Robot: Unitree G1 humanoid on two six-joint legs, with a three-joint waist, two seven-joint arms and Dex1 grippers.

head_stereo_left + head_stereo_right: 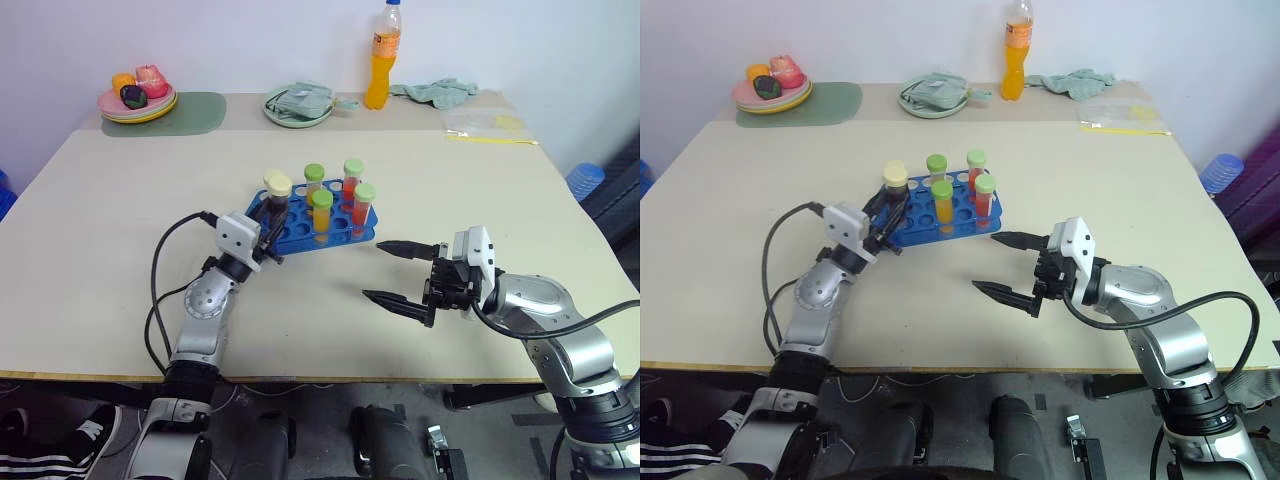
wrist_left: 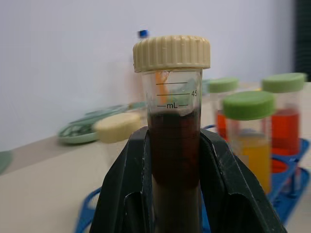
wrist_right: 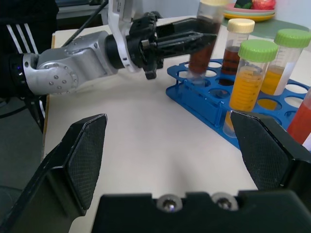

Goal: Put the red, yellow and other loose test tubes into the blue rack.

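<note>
Beige tabletop is spread out below a pale wall, and near its middle the blue rack is seen, already loaded with capped tubes. Clamped between the pressed-together fingers of the left gripper is a dark brown tube with a cream cap, pinched around its body so the cap and the base are left free. It is held close to upright right at the rack's nearest corner, its base seemingly lined up over an empty hole just beyond the fingertips, judged to be the seating step. A second cream-capped tube is parked directly behind the held one, with green-capped orange and red tubes further along. The right gripper is kept well apart from the rack, hovering over bare table with fingers spread wide and nothing between them, presumably kept clear.
</note>
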